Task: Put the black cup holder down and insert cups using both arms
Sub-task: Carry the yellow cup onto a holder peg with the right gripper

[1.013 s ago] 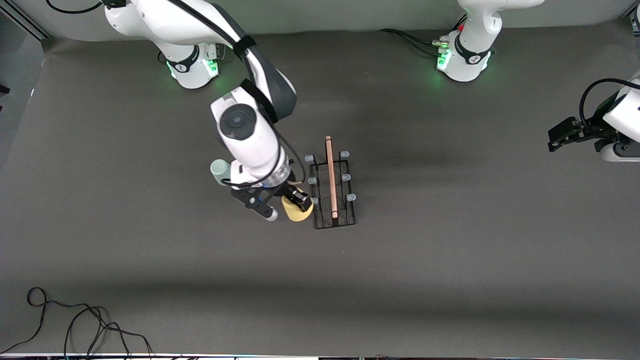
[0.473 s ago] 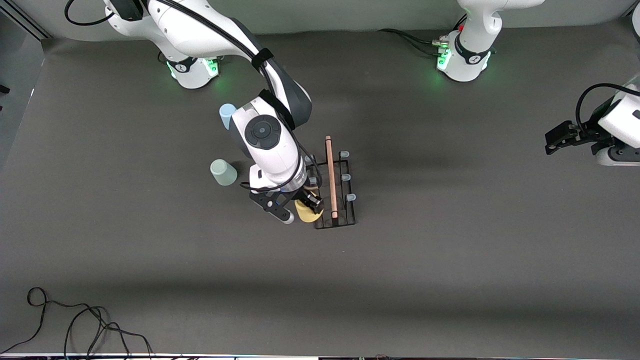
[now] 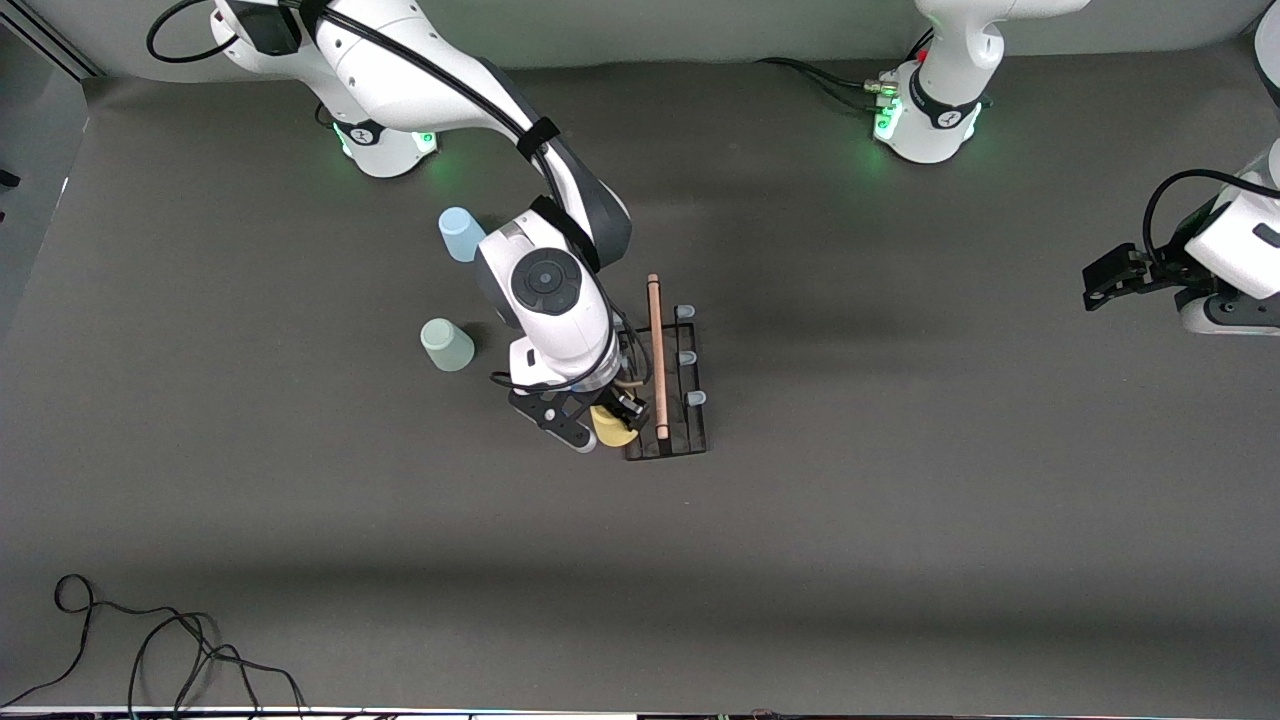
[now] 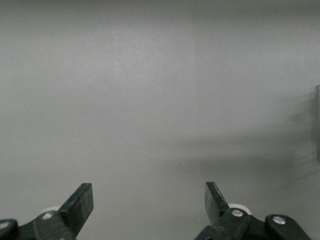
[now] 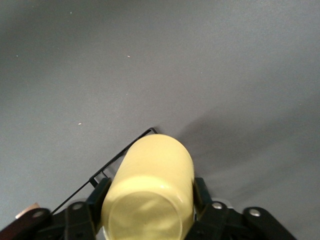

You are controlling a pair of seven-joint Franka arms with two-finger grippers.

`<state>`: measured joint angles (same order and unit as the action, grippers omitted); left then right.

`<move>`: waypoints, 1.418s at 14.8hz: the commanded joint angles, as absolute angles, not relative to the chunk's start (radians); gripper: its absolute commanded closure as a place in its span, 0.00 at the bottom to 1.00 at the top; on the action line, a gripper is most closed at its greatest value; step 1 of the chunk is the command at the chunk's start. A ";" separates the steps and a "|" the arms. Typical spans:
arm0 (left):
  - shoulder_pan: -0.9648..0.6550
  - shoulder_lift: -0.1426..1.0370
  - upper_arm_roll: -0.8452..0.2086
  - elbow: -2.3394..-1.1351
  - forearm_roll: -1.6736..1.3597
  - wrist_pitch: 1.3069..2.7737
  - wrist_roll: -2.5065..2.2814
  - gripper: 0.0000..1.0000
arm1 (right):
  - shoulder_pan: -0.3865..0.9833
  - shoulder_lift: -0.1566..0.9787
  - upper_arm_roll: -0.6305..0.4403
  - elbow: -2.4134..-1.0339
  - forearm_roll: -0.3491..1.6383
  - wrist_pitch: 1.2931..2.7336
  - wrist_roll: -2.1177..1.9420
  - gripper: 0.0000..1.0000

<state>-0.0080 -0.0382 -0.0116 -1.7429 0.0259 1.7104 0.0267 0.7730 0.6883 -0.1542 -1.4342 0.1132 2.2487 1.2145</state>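
The black cup holder (image 3: 656,350) stands mid-table, its wooden rod handle on top and pale-tipped pegs at its sides. My right gripper (image 3: 603,422) is over the holder's side toward the right arm's end, shut on the yellow cup (image 3: 612,430), which is upside down. In the right wrist view the yellow cup (image 5: 150,190) fills the space between the fingers (image 5: 98,194) of the right gripper (image 5: 149,196), with the holder's wire frame (image 5: 120,157) under it. The grey-green cup (image 3: 446,344) and light blue cup (image 3: 457,233) stand on the table. My left gripper (image 3: 1100,280) (image 4: 149,200) waits open and empty.
A black cable (image 3: 150,650) lies coiled near the table's front corner at the right arm's end. The two green-lit arm bases (image 3: 385,140) (image 3: 925,125) stand along the table's edge farthest from the front camera.
My right gripper has carried the yellow cup sideways onto the holder's near end. The arm's move uncovered the light blue cup. The left gripper drifted slightly.
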 commanded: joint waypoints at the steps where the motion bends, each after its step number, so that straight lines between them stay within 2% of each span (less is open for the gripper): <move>1: -0.018 -0.035 -0.006 -1.732 0.041 1.718 0.038 0.01 | 0.784 0.703 -0.170 -1.399 0.094 2.246 1.241 0.00; 7: -0.018 -0.035 -0.006 -1.729 0.043 1.718 0.038 0.01 | 0.755 0.623 -0.189 -1.391 0.087 2.209 1.215 0.00; 14: -0.018 -0.035 -0.006 -1.729 0.044 1.717 0.038 0.01 | 0.586 0.424 -0.219 -1.397 0.089 1.815 0.736 0.00; 16: -0.017 -0.035 -0.006 -1.729 0.044 1.717 0.038 0.01 | 0.533 0.396 -0.236 -1.422 0.089 1.754 0.588 0.00; 19: -0.017 -0.037 -0.006 -1.729 0.046 1.712 0.040 0.01 | 0.535 0.332 -0.281 -1.561 0.087 1.799 0.499 0.00; 21: -0.017 -0.037 -0.006 -1.729 0.048 1.712 0.040 0.01 | 0.535 0.263 -0.288 -1.707 0.072 1.888 0.436 0.00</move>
<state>-0.0079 -0.0382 -0.0111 -1.7422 0.0275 1.7181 0.0271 0.5147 0.3645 -0.2816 -1.5274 0.0952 1.7955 0.4885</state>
